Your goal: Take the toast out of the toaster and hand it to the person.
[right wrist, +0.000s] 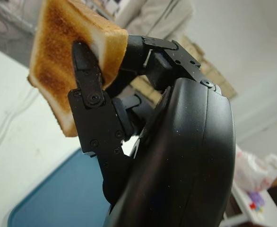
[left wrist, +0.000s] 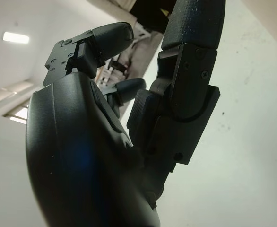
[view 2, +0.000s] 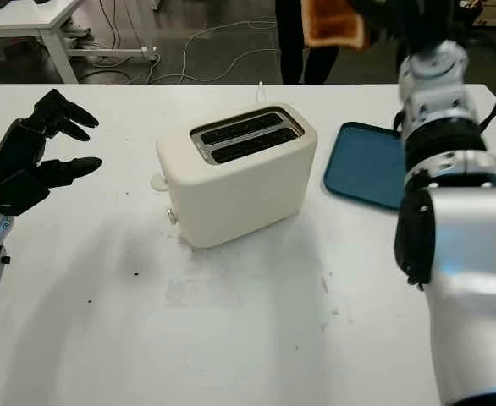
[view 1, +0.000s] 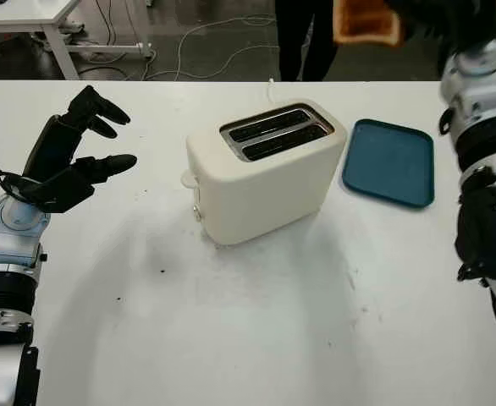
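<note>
A cream two-slot toaster [view 1: 265, 169] stands at the table's middle, both slots dark. My right hand [view 2: 382, 15] is raised high past the table's far edge, shut on a browned slice of toast [view 1: 366, 22]; the right wrist view shows the toast [right wrist: 67, 56] pinched between black fingers [right wrist: 87, 90]. A person in dark trousers [view 1: 305, 38] stands beyond the far edge, next to the raised toast. My left hand [view 1: 91, 152] hovers open over the table's left side, well away from the toaster.
A teal tray [view 1: 389, 161] lies right of the toaster. Behind the table are a white desk leg [view 1: 53, 38] and cables on the floor [view 1: 189, 42]. Small dark crumbs [view 1: 162, 271] dot the white tabletop in front of the toaster.
</note>
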{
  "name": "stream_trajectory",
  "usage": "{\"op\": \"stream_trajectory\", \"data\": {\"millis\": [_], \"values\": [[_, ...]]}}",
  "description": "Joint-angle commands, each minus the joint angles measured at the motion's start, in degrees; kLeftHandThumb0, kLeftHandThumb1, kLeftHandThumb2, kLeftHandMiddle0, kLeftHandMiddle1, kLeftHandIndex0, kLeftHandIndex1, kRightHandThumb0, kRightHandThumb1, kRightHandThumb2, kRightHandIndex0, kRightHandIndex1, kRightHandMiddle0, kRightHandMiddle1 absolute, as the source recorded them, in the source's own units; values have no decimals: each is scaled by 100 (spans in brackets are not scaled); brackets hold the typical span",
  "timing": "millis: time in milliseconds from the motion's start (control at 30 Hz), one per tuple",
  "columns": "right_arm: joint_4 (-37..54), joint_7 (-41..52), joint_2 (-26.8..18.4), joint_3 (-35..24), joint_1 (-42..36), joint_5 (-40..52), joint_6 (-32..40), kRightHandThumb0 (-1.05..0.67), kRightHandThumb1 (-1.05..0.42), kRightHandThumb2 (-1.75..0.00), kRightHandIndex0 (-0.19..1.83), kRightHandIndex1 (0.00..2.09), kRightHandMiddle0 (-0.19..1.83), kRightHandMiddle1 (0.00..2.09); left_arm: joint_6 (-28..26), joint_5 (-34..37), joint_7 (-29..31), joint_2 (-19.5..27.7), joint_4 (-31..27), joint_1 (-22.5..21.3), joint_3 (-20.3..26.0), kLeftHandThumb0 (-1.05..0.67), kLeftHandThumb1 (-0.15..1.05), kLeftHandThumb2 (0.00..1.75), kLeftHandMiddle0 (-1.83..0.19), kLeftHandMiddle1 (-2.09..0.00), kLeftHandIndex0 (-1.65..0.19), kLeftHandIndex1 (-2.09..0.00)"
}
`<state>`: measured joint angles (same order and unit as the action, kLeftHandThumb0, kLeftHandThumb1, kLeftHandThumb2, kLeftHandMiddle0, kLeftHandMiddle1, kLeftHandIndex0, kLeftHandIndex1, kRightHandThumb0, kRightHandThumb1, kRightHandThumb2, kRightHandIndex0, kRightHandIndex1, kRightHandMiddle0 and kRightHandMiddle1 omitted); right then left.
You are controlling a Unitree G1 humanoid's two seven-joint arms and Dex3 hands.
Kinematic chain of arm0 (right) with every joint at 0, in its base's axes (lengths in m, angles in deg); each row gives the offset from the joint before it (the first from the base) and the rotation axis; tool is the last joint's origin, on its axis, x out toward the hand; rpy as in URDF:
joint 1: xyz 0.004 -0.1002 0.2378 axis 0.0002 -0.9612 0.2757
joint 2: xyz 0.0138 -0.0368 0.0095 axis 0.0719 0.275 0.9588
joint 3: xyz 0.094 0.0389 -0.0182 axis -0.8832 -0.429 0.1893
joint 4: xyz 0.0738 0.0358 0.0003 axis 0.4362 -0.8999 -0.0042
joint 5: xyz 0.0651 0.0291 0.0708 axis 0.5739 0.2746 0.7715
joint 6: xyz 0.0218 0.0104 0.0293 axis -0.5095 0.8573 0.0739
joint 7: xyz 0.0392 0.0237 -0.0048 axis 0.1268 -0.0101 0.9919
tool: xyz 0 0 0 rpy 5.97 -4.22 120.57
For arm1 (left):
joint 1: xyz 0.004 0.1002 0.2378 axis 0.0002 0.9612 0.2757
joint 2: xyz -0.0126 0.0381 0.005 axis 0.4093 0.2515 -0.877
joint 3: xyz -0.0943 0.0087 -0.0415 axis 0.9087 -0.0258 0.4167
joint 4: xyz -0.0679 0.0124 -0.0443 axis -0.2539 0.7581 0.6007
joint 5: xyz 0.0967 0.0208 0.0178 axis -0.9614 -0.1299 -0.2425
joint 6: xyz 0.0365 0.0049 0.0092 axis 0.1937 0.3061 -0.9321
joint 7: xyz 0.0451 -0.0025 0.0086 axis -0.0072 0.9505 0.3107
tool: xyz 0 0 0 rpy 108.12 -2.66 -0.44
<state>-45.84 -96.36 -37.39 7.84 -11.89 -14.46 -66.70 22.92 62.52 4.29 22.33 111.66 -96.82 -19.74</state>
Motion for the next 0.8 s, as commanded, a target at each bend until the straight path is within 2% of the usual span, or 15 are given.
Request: {"op": "stream_trajectory", "data": {"millis": [0,233,267,300,333,400,467,500,567,633,667,767], "values": [[-54,-207,34,60,-56,-111,53,-25,-92,-16,96,175,68,174,-47,1,-14,35,-72,58,26,-105,92,17,-8,-163,-9,-152],[-93,-499,131,192,-162,-308,102,-35,-92,-12,96,175,73,175,-83,17,11,53,-101,88,34,-105,92,17,-9,-163,-9,-152],[-106,-585,166,170,-172,-293,158,-33,-92,-11,87,175,69,170,-99,43,32,50,-109,91,39,-105,92,16,-9,-163,-10,-152],[-117,-636,201,126,-191,-249,186,-32,-92,-9,76,175,68,155,-90,37,31,53,-106,90,37,-105,92,16,-9,-163,-10,-152],[-123,-670,232,89,-210,-210,188,-30,-92,-8,66,167,68,132,-60,24,16,53,-91,89,36,-105,92,16,-9,-163,-9,-152],[-126,-778,275,108,-271,-246,113,-29,-92,-7,69,169,76,119,-23,-53,-67,59,-82,95,29,-105,92,17,-9,-163,-9,-153],[-145,-1020,331,137,-328,-308,87,-27,-92,-5,71,152,83,98,53,-152,-160,85,-44,97,15,-105,92,19,-10,-163,-8,-152],[-155,-1092,350,147,-349,-327,84,-26,-92,-5,71,158,85,99,88,-197,-192,101,-28,97,6,-105,92,19,-10,-163,-8,-152],[-176,-1065,396,18,-350,-204,176,-26,-92,-7,73,171,68,149,128,-236,-216,115,-3,94,2,-105,92,21,-10,-162,-8,-152],[-196,-1020,419,-56,-363,-152,224,-26,-92,-9,75,174,62,165,128,-282,-244,123,-8,96,0,-105,92,22,-11,-162,-8,-152],[-201,-1017,423,-52,-375,-166,224,-26,-92,-8,85,174,67,171,118,-294,-250,127,-15,100,-2,-105,92,23,-11,-162,-7,-152],[-232,-1114,472,-83,-382,-141,371,-29,-91,-5,93,174,70,174,101,-265,-259,120,-10,108,1,-105,92,22,-12,-162,-8,-153]]}}
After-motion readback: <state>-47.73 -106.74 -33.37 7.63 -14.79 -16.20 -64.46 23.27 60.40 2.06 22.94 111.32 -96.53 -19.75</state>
